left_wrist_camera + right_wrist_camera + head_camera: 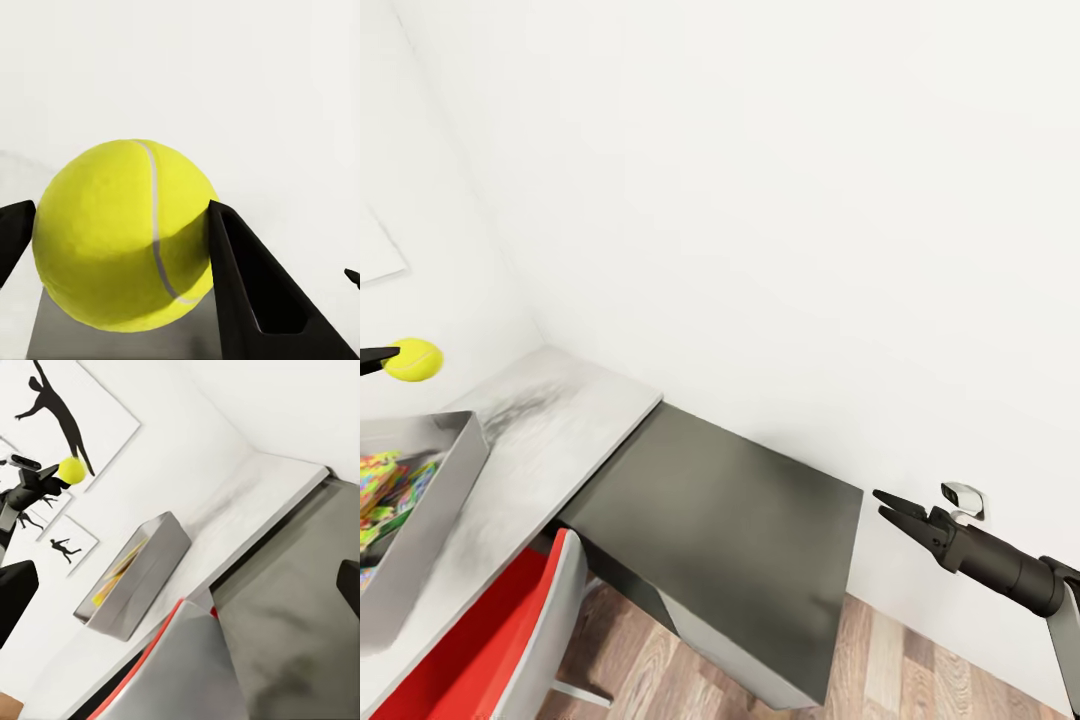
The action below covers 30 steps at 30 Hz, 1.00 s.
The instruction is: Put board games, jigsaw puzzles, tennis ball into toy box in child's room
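Note:
My left gripper (120,214) is shut on the yellow tennis ball (124,232), which it holds in the air above the table (550,430), near the far end of the toy box (430,500). The ball (413,359) and the grey open toy box also show in the right wrist view, ball (72,469) above box (146,574). Colourful flat toys (380,490) lie inside the box; I cannot tell board games from jigsaw puzzles. My right gripper (882,502) hangs open and empty beside the table's lower dark section (730,520). The bed is out of view.
A red chair with a grey back (500,630) stands pushed against the table's front edge. White walls close the corner behind the table, and framed silhouette pictures (71,412) hang over it. A wrist camera (963,497) sits by my right gripper, above wood floor (920,670).

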{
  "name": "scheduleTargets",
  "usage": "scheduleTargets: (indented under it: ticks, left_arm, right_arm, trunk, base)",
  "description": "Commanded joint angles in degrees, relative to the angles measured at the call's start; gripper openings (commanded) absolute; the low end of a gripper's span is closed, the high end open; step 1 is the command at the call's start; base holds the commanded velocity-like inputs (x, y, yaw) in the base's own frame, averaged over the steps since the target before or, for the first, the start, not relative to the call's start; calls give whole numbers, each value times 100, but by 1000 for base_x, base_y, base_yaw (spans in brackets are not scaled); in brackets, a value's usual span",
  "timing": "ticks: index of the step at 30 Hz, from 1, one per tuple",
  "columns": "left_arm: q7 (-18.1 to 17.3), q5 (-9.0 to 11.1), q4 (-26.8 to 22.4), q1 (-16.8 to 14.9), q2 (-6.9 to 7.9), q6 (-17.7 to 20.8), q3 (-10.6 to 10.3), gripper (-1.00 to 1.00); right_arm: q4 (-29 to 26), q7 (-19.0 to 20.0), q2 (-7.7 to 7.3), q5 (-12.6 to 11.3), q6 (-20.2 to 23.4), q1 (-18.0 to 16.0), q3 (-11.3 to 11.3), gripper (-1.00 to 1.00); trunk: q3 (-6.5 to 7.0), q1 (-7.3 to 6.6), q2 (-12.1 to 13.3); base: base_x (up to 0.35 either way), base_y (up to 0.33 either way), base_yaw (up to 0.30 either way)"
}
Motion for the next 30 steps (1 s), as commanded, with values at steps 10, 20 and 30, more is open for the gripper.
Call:
scheduleTargets:
  ticks: [10, 20, 30]
  left_arm:
    - [-37, -6, 3, -8, 73, 59, -10, -100]
    - [-37, -46, 8, -8, 74, 59, -10, -100]
    - [-37, -92, 27, -1, 72, 40, -26, -100]
  right_arm:
    - [-1, 2, -1, -16, 50, -3, 2, 100]
    - [-1, -16, -1, 28, 50, -3, 6, 100]
    - [21, -26, 3, 46, 42, -3, 15, 100]
  trunk:
    - [65, 4, -10]
    - [141, 4, -10]
    - [213, 4, -10]
  base:
    - [0, 0, 191]
    - [0, 0, 191]
    - [0, 0, 205]
